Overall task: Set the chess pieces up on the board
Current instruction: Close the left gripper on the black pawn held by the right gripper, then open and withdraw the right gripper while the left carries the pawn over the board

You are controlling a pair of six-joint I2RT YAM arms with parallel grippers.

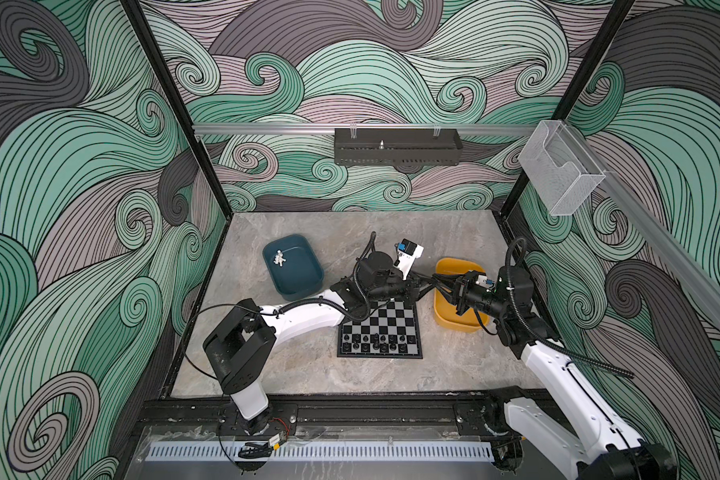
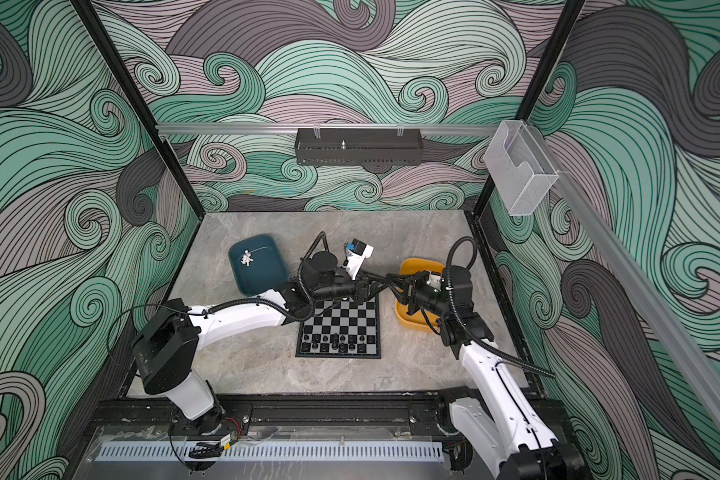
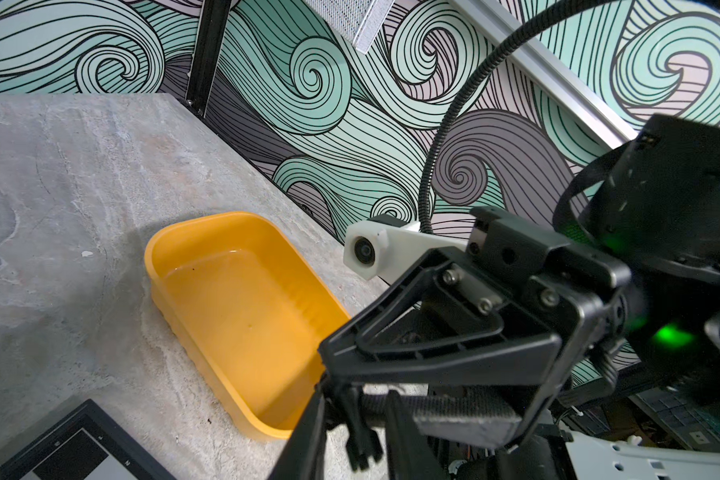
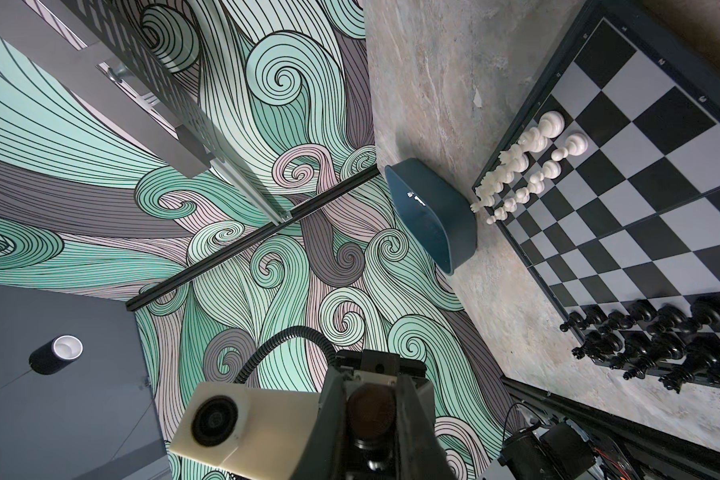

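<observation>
Left wrist view: left gripper [image 3: 356, 436], fingers [image 3: 304, 432] narrowed onto one black chess piece [image 3: 362, 440]; right gripper [image 3: 329, 370], tips nearly together, touching it; hold unclear.

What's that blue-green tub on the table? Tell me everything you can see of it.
The teal tray is a rounded-rectangular tub of what looks like smooth plastic, with low walls, rounded corners and a flat floor. It sits upright on the grey table, towards the far left, just beyond the board's far left corner. A small cluster of white pieces, too tiny to count, lies inside near its far left end. The rest of its floor is bare.
</observation>
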